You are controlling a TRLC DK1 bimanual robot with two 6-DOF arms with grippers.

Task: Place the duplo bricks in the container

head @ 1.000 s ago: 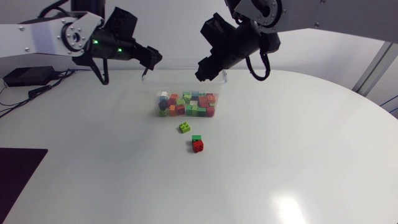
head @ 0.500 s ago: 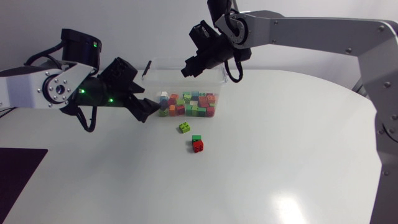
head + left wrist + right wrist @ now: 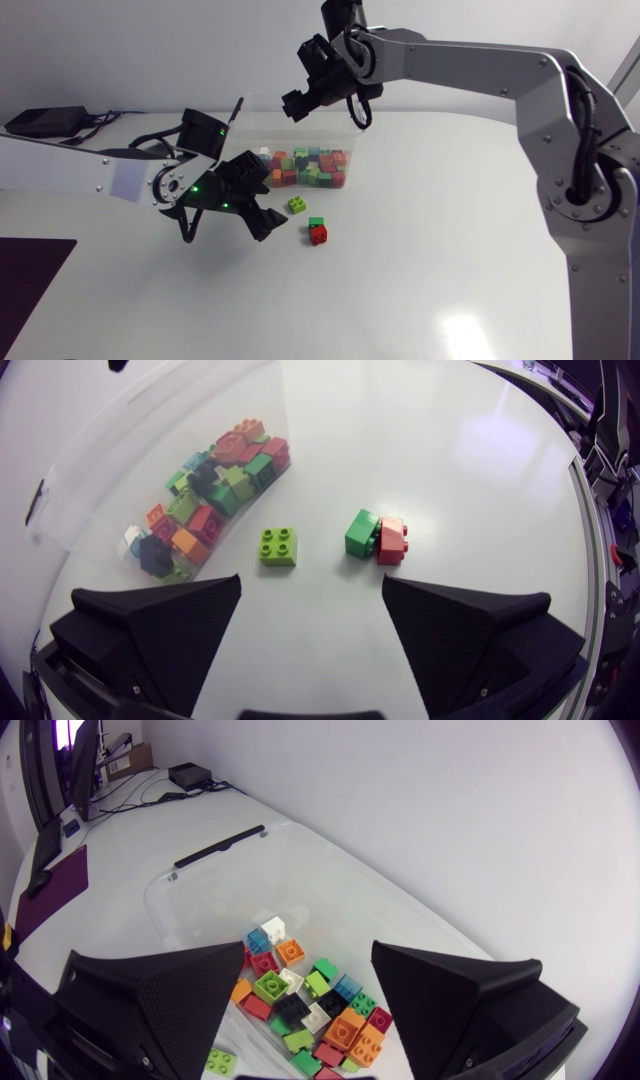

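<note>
Left claw (image 3: 310, 584) wide near lime brick (image 3: 278, 546) and green-red pair (image 3: 377, 537), right claw (image 3: 308, 948) wide facing clear, brick-filled container (image 3: 200, 890).

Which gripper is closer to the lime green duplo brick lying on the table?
Left. The left gripper is open just short of the lime green brick, which lies ahead of its fingers. The right gripper hangs over the container at its far side, well beyond the brick.

Poss. 3 loose bricks (image 3: 297, 205) nr container (image 3: 340, 135)

No print, label or number can be read anywhere (the bricks (image 3: 215, 490) show only plain colour).
</note>
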